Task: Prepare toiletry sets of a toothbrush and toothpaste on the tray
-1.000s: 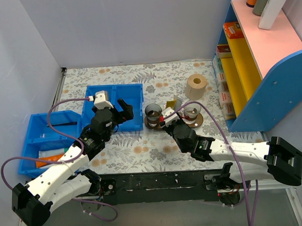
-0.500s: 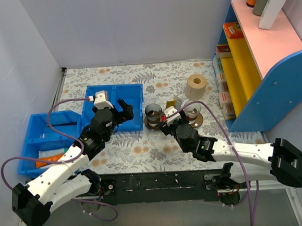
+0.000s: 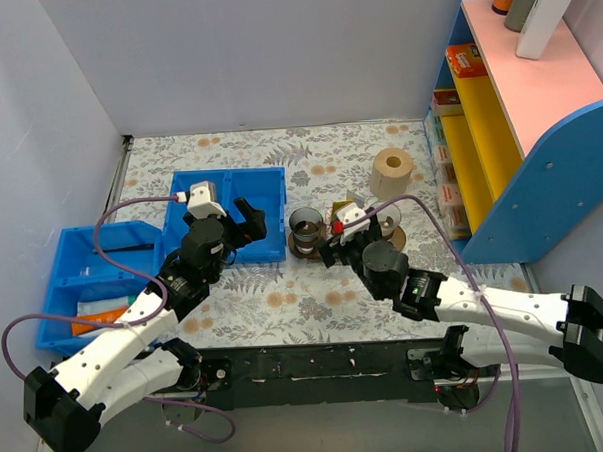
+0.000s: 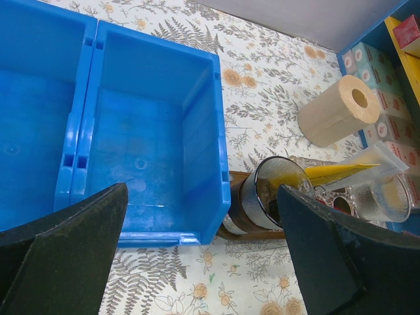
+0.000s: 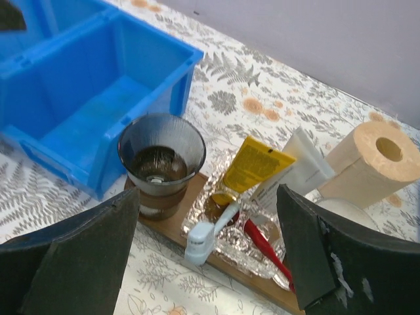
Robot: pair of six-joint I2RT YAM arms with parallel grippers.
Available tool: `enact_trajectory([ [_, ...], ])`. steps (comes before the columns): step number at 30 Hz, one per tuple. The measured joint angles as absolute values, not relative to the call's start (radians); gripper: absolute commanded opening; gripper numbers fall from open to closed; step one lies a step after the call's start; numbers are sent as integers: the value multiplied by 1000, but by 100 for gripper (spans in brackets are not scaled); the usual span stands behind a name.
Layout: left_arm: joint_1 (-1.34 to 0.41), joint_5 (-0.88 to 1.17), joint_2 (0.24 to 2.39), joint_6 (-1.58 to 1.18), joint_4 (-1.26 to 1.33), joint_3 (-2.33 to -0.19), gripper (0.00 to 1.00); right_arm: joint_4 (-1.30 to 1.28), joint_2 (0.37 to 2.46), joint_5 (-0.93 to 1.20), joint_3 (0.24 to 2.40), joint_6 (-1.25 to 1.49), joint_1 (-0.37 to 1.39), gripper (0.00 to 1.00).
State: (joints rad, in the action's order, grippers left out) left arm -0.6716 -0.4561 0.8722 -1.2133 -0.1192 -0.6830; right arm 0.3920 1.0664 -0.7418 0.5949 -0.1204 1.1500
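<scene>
**Fern-print table, one set gathered on the tray**

A fern-print cloth covered the table, and the tray [image 5: 173, 224] lay at its middle, with a blue bin [image 4: 151, 131] just off its left end and a paper roll [image 5: 371, 154] behind it. The toothpaste [image 5: 252, 164] stood on the tray, tilted, its lower end tucked into a crinkled clear wrapper just beside a dark cup [image 5: 161, 157]. The lean probably came from the wrapper propping it. It was a flat yellow-gold tube with dark print near its top. A red-and-white stick, likely the toothbrush [image 5: 261, 248], lay in the same wrapper.

The right gripper [image 5: 209, 197] hovered over the near side of the tray, jaws wide apart and empty, seemingly lined up to adjust that set. The left gripper [image 4: 202, 190] hung over the bin beside the tray's left end, also spread and holding nothing.
</scene>
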Motion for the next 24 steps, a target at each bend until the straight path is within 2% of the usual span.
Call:
enact_trajectory([
  [7,-672,-456,847,-1212,-120,-683,98,309,1034,-595,700,-37,998,92],
  [15,-645,-427,824,-1194,-128,-683,98,189,1025,-439,727,67,796,92],
  [24,-393,-225,822,-1212,-214,-733,98,32,948,-412,765,130,651,92],
])
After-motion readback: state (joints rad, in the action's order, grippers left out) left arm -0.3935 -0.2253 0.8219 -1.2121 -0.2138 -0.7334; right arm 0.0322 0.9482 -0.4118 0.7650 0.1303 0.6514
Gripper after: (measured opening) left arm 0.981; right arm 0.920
